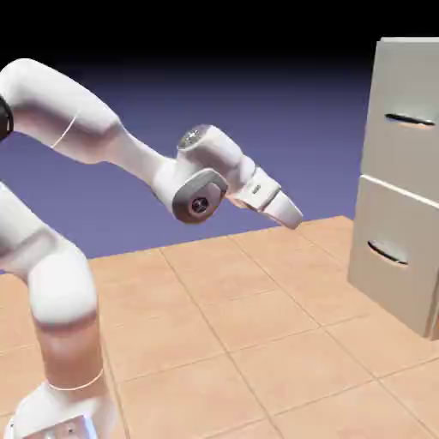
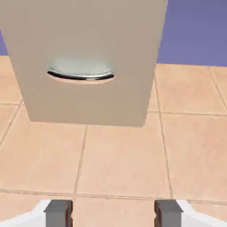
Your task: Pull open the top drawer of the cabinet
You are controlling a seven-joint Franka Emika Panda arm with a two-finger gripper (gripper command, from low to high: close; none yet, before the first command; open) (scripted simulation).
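Pretty much just the approach step imo, gripper [image 2: 113,213] open and empty, well apart from the shut top drawer [image 1: 399,156] above the lower one, so it needed to rise and reach for that upper handle [image 1: 410,120].

Robot arm [image 1: 81,111] mostly glossy wht, smooth rounded tube-like segs w/ thin pale seam lines; dk blk ring at the pic's L edge. Round grey joint cap [image 1: 200,204] w/ dk centre & small light marks, 2nd speckled grey disc above it. Small dk marking nr wrist, too tiny to read. Base wht w/ bluish lit panel & small dots. Gripper [image 2: 113,213]: wht fingers, blocky dk grey tips, ridged brownish inner edges
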